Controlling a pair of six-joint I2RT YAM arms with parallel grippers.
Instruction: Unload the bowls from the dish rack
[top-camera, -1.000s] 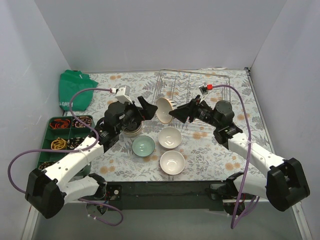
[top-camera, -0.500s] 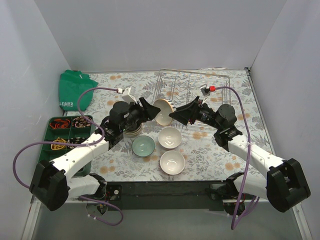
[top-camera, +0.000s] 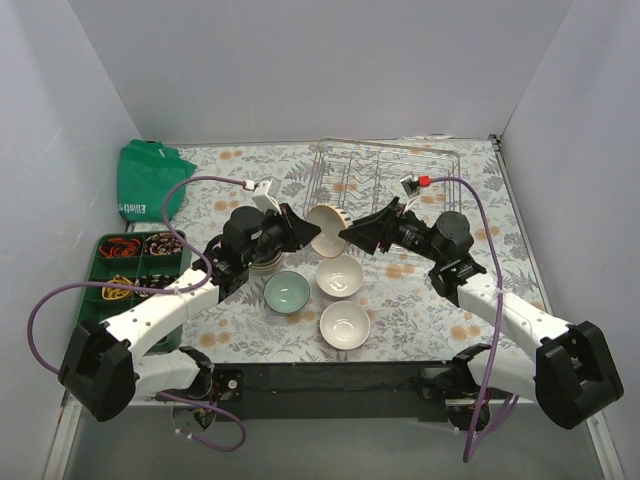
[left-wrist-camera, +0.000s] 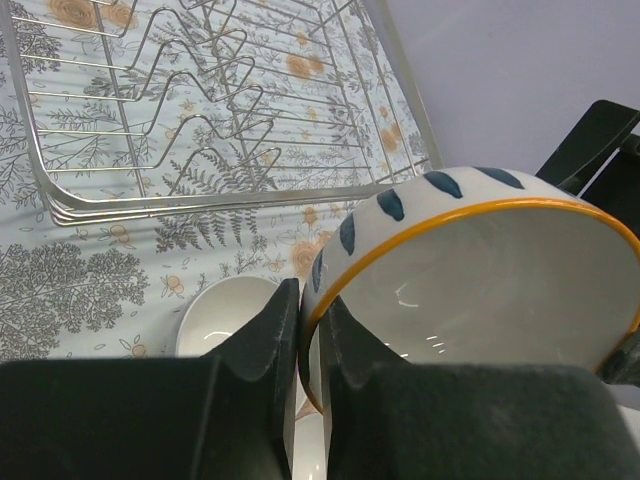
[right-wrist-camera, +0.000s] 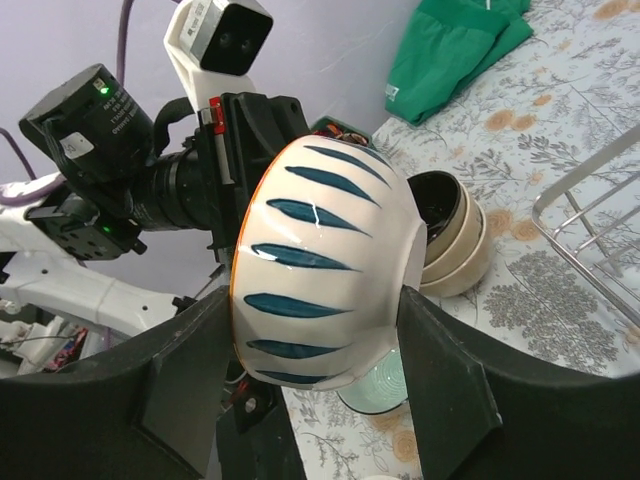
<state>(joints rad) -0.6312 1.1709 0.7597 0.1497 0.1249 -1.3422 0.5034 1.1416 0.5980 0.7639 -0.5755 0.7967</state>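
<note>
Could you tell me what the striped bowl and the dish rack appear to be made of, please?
The striped bowl looks like glazed ceramic: glossy white with blue painted strokes, an orange rim and sharp highlights inside. The dish rack looks like plated or bare metal wire: thin, silvery, shiny bent rods.

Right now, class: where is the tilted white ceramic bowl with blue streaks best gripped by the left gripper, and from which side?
The thin orange rim of the white blue-streaked bowl, from the left, one finger inside, one outside: its opening faces the left gripper, and the right gripper spans its body.
</note>
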